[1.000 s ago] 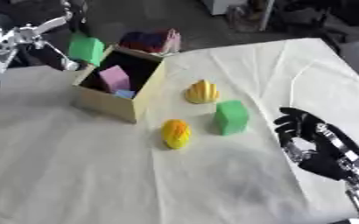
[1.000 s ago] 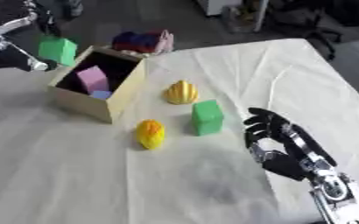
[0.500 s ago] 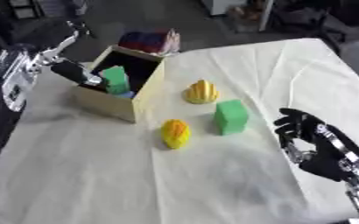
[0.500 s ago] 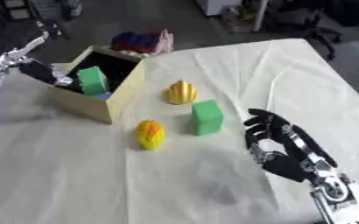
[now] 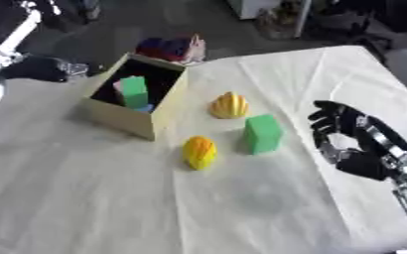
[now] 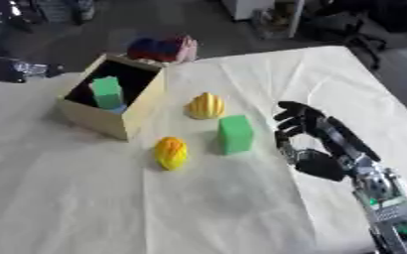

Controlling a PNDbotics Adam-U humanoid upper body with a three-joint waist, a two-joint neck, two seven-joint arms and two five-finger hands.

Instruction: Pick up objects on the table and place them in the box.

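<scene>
So, a table covered in a pale yellow cloth (image 5: 241, 198) is seen from above, and an open tan cardboard box (image 5: 137, 119) is parked near its far left corner. Inside the box a green block (image 5: 134, 92) is stood upright, with something pink (image 5: 117, 88) tucked behind it and a bit of blue (image 5: 145, 107) beside it, too little of either showing to say more.

Out on the cloth, three things are left near the middle of the table. A yellow ribbed shell-shaped toy (image 5: 230, 105) is sat just right of the box, not touching it. A green rectangular block (image 5: 262, 134) is stood upright a little nearer the front edge and to the right of that. An orange-and-yellow oval toy (image 5: 199, 152) is laid in front of the box's near corner, apart from both.

The right hand (image 6: 307, 136) is held low by the right edge, fingers relaxed and spread, nothing gripped. The left hand (image 5: 42, 68) is seen as a dark shape past the left edge, beside the box; whether its fingers are curled can't be told.

A red-and-purple bundle with a pink side (image 5: 168, 48) is visible just beyond the far edge, behind the box.
</scene>
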